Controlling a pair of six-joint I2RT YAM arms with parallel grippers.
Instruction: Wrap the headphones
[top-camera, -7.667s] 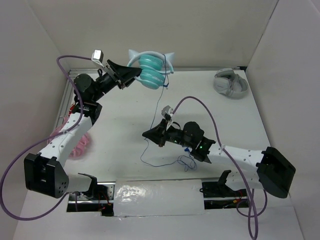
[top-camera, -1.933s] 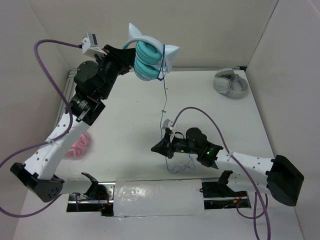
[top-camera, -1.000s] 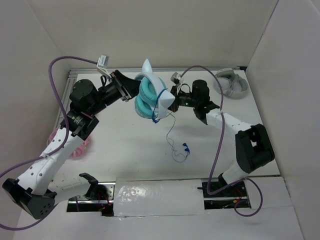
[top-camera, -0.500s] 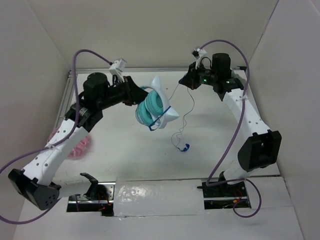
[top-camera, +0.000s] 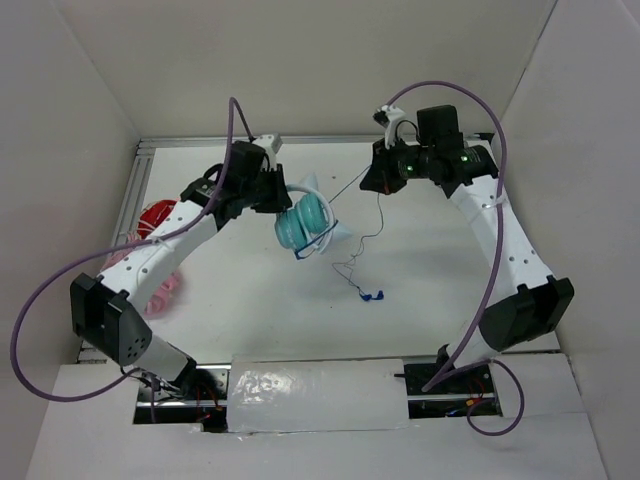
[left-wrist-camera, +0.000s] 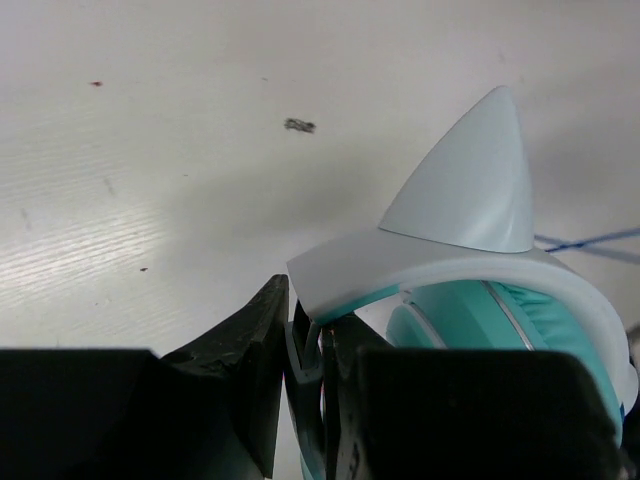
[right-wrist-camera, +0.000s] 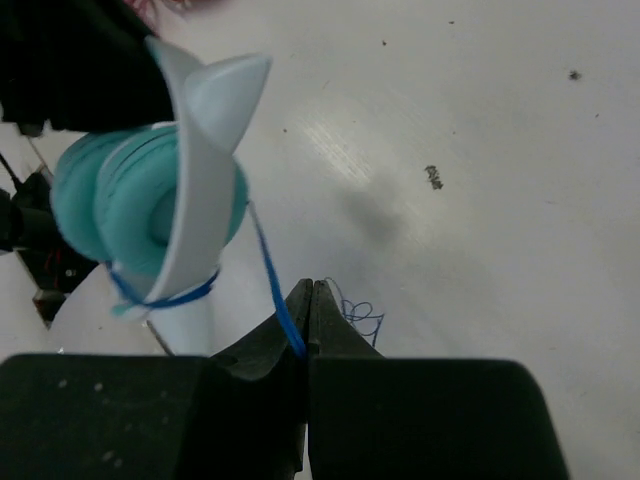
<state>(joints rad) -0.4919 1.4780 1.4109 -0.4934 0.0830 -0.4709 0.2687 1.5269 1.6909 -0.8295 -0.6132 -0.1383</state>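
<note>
The teal headphones (top-camera: 304, 222) with a white cat-eared headband hang above the table's middle. My left gripper (top-camera: 276, 192) is shut on the headband (left-wrist-camera: 440, 270), just under one pointed ear (left-wrist-camera: 470, 180). The thin blue cable (top-camera: 381, 215) loops round the headband (right-wrist-camera: 165, 298) and runs taut up to my right gripper (top-camera: 372, 180), which is shut on it (right-wrist-camera: 275, 285). From there the cable drops to the table, and its blue plug (top-camera: 375, 296) lies there. In the right wrist view the gripper (right-wrist-camera: 310, 292) is raised to the right of the ear cups (right-wrist-camera: 140, 200).
Pink headphones (top-camera: 165, 290) and red headphones (top-camera: 155, 213) lie at the table's left edge under my left arm. White walls close in the back and both sides. A shiny strip (top-camera: 320, 395) runs along the front edge between the arm bases.
My left wrist has swung right and lower, turning the headphones while they stay over the middle. My right gripper has risen slightly and moved toward the back with the cable in it, and the plug end has shifted a little.
</note>
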